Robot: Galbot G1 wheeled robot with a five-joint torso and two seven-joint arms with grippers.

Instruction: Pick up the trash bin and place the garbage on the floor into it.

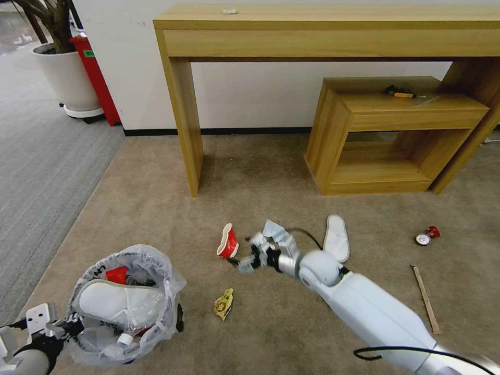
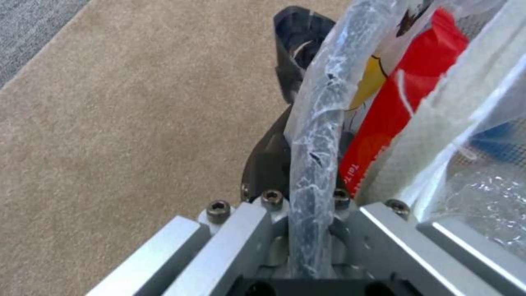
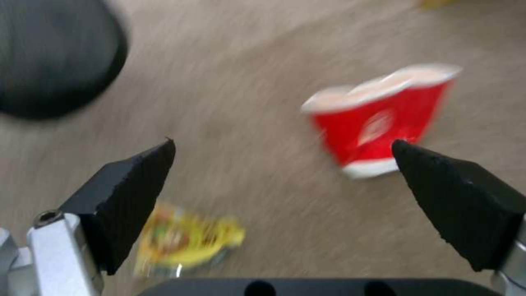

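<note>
The trash bin stands at the lower left on the floor, lined with a translucent bag and holding a white slipper and red litter. My left gripper is shut on its bagged rim; one black finger lies outside the rim. My right gripper hovers open just right of a tipped red paper cup. In the right wrist view the cup lies beyond the open right gripper, and a yellow wrapper sits closer in. More garbage on the carpet: the yellow wrapper, a white slipper, a crushed red can and a wooden stick.
A long wooden desk spans the back, with its leg reaching the carpet. A low wooden shelf stands under it at right. A large white plant pot and a red box stand on the grey ribbed carpet at left.
</note>
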